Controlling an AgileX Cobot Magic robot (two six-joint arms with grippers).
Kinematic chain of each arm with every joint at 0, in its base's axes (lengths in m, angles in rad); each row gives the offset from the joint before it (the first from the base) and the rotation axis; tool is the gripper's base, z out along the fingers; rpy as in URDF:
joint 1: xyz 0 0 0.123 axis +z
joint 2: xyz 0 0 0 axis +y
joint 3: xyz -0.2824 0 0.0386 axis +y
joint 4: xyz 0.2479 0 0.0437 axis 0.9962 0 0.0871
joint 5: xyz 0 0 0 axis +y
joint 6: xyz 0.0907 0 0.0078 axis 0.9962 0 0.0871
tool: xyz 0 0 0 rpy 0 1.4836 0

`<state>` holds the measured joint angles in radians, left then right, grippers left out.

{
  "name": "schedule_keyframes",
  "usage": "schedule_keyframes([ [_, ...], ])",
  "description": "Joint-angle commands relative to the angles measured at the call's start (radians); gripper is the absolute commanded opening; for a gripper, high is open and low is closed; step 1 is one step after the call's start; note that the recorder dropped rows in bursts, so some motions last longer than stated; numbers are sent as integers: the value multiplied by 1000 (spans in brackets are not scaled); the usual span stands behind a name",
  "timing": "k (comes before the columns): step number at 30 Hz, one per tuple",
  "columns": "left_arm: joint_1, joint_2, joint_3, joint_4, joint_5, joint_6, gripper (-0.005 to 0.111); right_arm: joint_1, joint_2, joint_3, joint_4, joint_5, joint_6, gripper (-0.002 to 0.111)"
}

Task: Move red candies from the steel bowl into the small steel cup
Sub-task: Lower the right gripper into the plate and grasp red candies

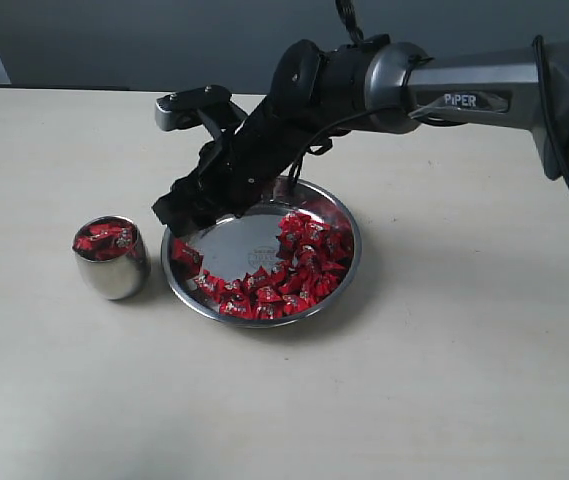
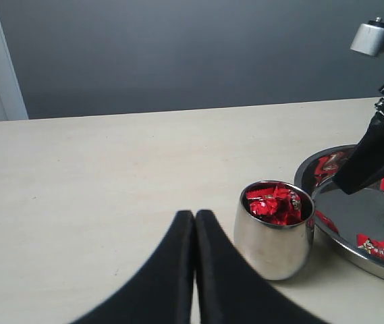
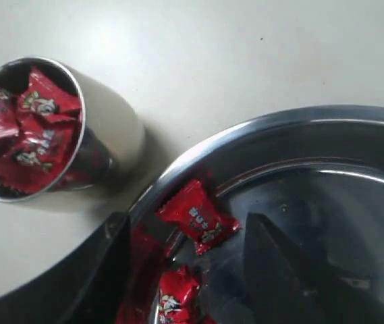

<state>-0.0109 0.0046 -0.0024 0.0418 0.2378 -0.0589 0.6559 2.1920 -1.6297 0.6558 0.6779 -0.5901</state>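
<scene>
Exterior view: pincer [image 1: 180, 214] over steel bowl [image 1: 353, 245]

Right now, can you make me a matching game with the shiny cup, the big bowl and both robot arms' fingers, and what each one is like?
Things:
1. small rounded shiny steel cup
2. wide shallow steel bowl
3. left arm's black fingers
4. right arm's black fingers

States:
A. spread apart over the bowl's edge
B. holding red-wrapped candies, beside the bowl
C. pressed together
D. candies heaped along one side, bare mirror bottom

Pairs: 1-B, 2-D, 3-C, 4-A
</scene>
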Motion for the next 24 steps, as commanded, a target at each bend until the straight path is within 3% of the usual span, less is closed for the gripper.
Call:
schedule_keyframes([
  [1, -2, -5, 2, 1, 0, -2, 0, -5, 10, 0, -43, -11, -7, 50],
  [10, -2, -5, 2, 1, 0, -2, 0, -65, 12, -2, -476, 47, 331, 50],
  [24, -2, -5, 2, 1, 0, -2, 0, -74, 17, 0, -515, 98, 365, 50],
])
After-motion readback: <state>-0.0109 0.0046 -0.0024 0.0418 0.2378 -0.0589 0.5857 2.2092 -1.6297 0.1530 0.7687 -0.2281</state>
